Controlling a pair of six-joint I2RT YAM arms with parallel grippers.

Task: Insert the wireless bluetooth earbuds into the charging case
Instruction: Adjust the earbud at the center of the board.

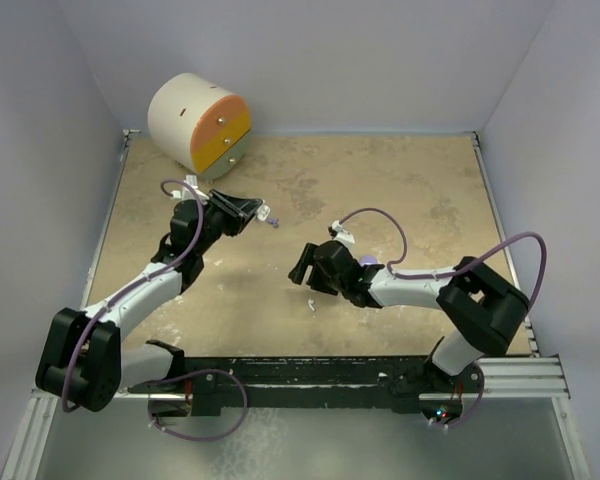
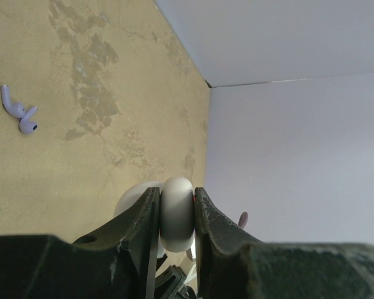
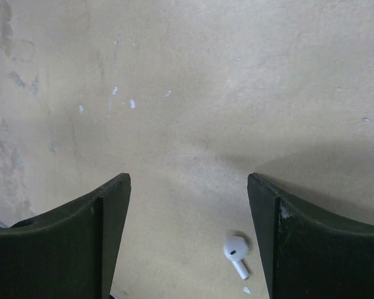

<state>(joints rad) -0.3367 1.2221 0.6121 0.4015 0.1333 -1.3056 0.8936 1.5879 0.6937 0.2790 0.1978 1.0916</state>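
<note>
Nearest the arm bases, the right pincer (image 3: pixel 188 180) hangs low over the bench (image 1: pixel 400 190) with its jaws standing wide apart and nothing between the pads. A white earbud (image 3: pixel 235 252) lies loose on the bench inside that gap. It is close to the right-hand finger rather than centred, with its stem pointing toward the near edge. The stance reads as an approach to a pickup. The offset suggests the pincer needs a small sideways correction before closing, or the bud could be nudged away.

Further out, the left pincer (image 2: pixel 176 192) is clamped on a rounded white puck (image 2: pixel 177 218), seen edge-on and held off the surface. This is judged to be the charging case, held up so that buds can be brought to it. Whether it is open cannot be told from these views.

Two lilac earbuds lie together on the bench well apart from that pincer, untouched.

At the far left corner stands a white drum (image 1: pixel 195 120) with an orange-and-yellow face, clear of both arms.

No earbud is seen seated in the case, so the task is judged to be at an early stage.
</note>
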